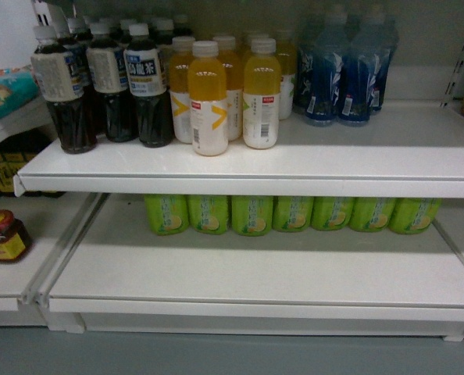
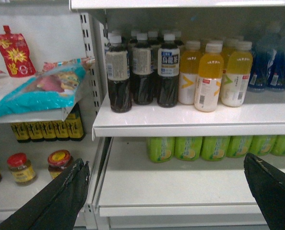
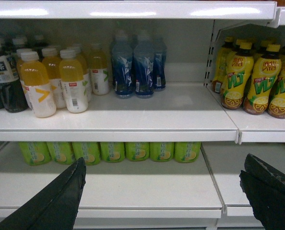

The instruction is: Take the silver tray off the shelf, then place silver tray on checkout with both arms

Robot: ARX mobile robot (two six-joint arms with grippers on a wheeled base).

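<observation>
Before the shelf no silver tray shows, and both the left pincer and right pincer gape empty, so reaching blindly risks toppling the bottles.

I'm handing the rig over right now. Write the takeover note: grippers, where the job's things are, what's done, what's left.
Left gripper: open, empty, facing the lower shelf.
Right gripper: open, empty, facing the same lower shelf.
Silver tray: not in any view. Checkout: not in view either.
In sight: dark tea bottles, orange drink bottles, blue bottles on the upper board, green bottles at the back of the lower one.
Done: nothing visible yet.
Left: find the tray, lift it with both arms, set it on the checkout.
</observation>
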